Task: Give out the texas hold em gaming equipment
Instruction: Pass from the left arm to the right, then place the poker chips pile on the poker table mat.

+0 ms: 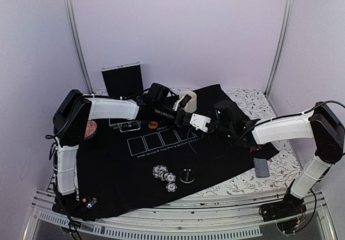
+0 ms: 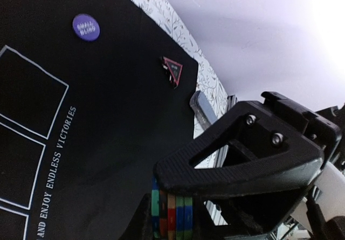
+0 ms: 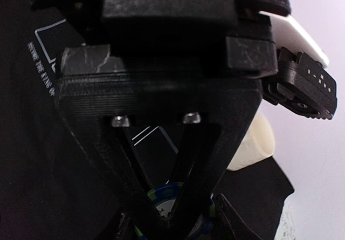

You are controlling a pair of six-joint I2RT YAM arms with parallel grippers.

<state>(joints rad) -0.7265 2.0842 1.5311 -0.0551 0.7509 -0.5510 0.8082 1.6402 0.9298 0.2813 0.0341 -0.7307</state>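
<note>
Chip stack (image 2: 170,214) sits edge-on, pinched tight in the left gripper (image 2: 173,223) over mid-mat. The right gripper (image 3: 175,221) is nosed in from 3 o'clock, and it's gripping the stack too. I'd say halfway: loose chips (image 1: 163,173) at 7 o'clock, purple disc (image 2: 85,27) and triangle (image 2: 173,69) laid out, cards (image 1: 261,167) piled at 4 o'clock off the mat (image 1: 118,175).

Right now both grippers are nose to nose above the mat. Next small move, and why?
Probably open the left gripper slightly. It pinches the poker chip stack across its faces, and the right gripper appears to clamp the same stack by its rim, above the black mat. Both holding, neither arm can carry it off.
</note>
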